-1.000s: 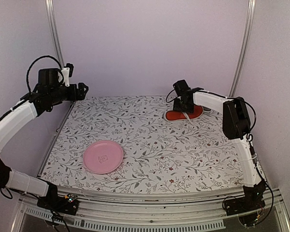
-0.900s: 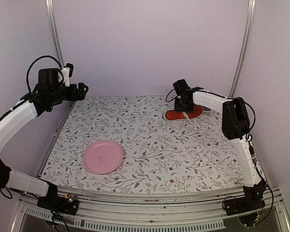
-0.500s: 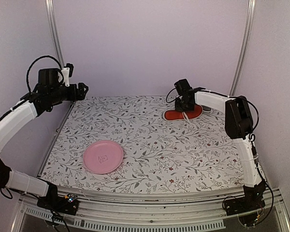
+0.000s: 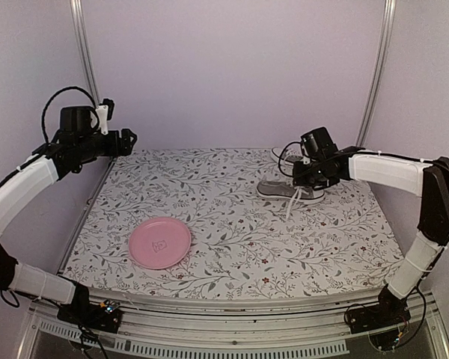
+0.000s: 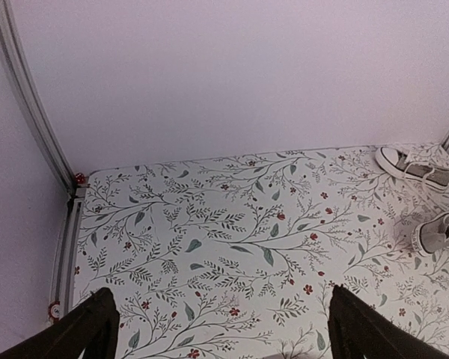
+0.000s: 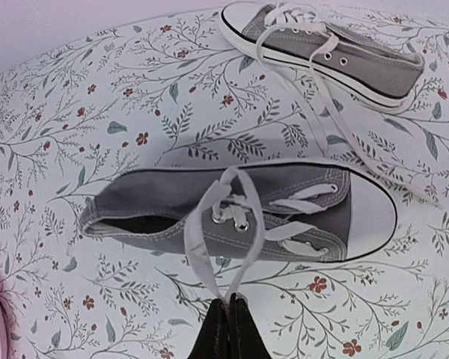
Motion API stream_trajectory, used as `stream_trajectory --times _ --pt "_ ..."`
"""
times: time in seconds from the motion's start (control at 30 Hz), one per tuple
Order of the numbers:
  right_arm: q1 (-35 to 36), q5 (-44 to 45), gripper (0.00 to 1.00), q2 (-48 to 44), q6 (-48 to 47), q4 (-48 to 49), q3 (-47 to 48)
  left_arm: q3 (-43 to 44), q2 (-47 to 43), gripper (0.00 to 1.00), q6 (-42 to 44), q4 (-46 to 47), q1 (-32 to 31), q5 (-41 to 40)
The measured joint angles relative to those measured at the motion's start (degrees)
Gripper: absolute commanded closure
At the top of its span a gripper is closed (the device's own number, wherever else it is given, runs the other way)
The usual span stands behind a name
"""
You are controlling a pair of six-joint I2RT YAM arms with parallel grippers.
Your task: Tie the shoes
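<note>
The right gripper (image 6: 230, 308) is seen pinched fully together on a flat white lace (image 6: 195, 258) of the nearer shoe (image 6: 284, 198), and the lace is drawn up from the top eyelets to the fingertips in a long, narrow loop. That shoe is shown in soft grey canvas, with a smooth white rubber toe cap, a white edge band lined in black and small ringed eyelets. It is stood on its sole right of centre towards the back of the table, on a white cloth (image 4: 232, 224) printed with grey-green leaves and small red flowers. The farther shoe (image 6: 344, 63), of the same make-up, is set just behind it and apart, and its loose laces are trailed over the cloth past the nearer toe. In the overhead view the right arm's white forearm is stretched leftward from an elbow at the table's right edge, with the wrist tipped down over the shoe. The left gripper (image 4: 127, 138) is held high over the far left corner on a bent arm, with its dark fingers (image 5: 90, 329) spread wide. A round, glossy pink plate (image 4: 159, 242) is seen near the front left, well apart from the shoes. A small mark can be made out at its centre, possibly a logo, but it is too small to be read.
</note>
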Motion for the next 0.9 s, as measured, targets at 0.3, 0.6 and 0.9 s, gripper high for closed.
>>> stream_trajectory --times 0.3,0.6,0.9 --pt "0.00 -2.69 0.98 -12.02 3.43 -0.48 -14.19 -0.57 0.81 0.08 0.13 0.85 -0.20 3.32" --pt "-2.03 -5.18 0.38 -13.40 7.67 0.81 -16.72 -2.19 7.13 0.08 -0.02 8.46 -18.34 12.41" --pt "-6.43 -8.96 0.21 -16.48 10.51 4.09 -22.14 11.87 37.64 0.11 -1.36 19.82 -27.21 22.49"
